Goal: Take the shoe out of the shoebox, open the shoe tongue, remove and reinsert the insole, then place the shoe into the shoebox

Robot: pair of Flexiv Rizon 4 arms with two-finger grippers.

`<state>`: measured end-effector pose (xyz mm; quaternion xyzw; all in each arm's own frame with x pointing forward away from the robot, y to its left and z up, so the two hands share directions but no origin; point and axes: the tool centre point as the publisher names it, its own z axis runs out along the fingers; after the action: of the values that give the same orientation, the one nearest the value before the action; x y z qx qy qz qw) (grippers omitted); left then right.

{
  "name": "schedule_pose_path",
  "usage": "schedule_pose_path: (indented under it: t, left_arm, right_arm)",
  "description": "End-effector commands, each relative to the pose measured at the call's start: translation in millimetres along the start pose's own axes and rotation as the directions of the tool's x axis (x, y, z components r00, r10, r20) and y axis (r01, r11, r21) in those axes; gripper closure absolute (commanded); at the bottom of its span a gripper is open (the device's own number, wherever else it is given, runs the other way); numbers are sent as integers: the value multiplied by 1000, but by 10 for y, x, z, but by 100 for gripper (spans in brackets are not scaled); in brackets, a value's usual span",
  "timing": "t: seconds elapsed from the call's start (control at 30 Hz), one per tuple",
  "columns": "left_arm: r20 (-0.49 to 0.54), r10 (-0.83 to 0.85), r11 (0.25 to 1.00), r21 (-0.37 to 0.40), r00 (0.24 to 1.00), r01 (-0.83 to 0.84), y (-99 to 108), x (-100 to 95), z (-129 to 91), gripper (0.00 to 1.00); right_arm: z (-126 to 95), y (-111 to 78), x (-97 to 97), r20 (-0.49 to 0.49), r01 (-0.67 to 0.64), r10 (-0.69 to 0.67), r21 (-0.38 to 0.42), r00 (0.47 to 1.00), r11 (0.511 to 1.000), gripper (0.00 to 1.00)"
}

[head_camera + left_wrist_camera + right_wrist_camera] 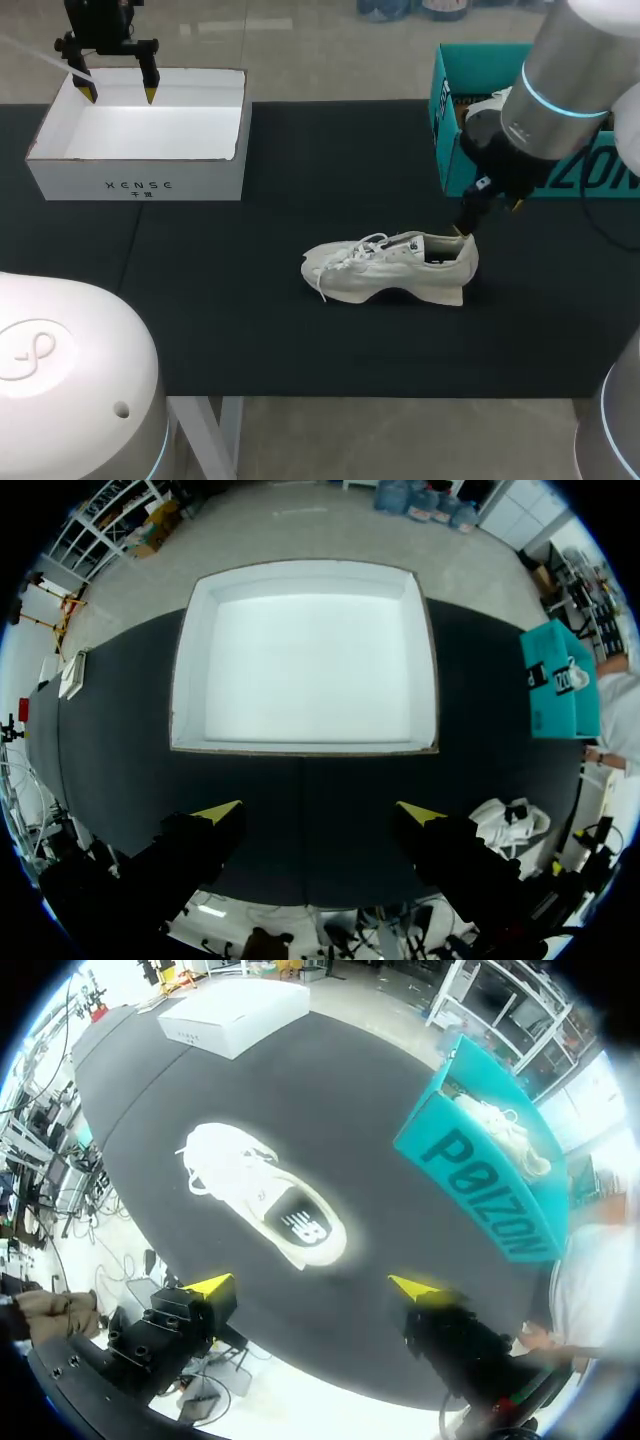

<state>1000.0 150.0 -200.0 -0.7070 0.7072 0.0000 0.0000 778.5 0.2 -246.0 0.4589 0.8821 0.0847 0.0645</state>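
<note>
The shoe [390, 268], white and low-cut, rests on the black mat [250, 340] outside both boxes, apparently upright on its sole with the laces and collar opening facing up. Its long axis runs across the table: toe toward the robot's left, heel toward its right. Just beyond the heel hangs the right gripper [490, 217], fingers spread wide and holding nothing. One yellow tip is close over the heel collar, and the head view does not settle whether it touches. The right wrist view shows the shoe ahead of the fingertips rather than between them, lengthwise at a slant to the line joining the tips. Farther beyond the heel stands the teal box [480, 90], open, with a second white shoe [492, 103] partly visible inside. Well beyond the toe end, toward the robot's left, sits the white box [140, 170], open and holding nothing. The left gripper [120, 96] hovers over its far rim, fingers likewise wide and empty. Judgement: the shoe is already out, so opening the tongue appears to be the step in hand. The right arm is much the nearer and stands at the heel, while the tongue lies from it toward the toe, along the shoe's long axis.
</note>
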Motion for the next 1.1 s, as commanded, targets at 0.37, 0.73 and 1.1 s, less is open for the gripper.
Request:
schedule_pose_path:
  t: [0.37,0.73,1.1]
  left_arm:
    - [0,0,1000,0,1000,0,0,1,0,0]
    - [0,0,1000,0,1000,0,0,1,0,0]
    - [0,0,1000,0,1000,0,0,1,0,0]
  right_arm:
    - [6,-70,20,-33,260,-263,-76,964,963,0]
    - [-36,-473,-132,-93,729,-853,-478,513,490,0]
    - [-36,-473,-132,-93,729,-853,-478,513,490,0]
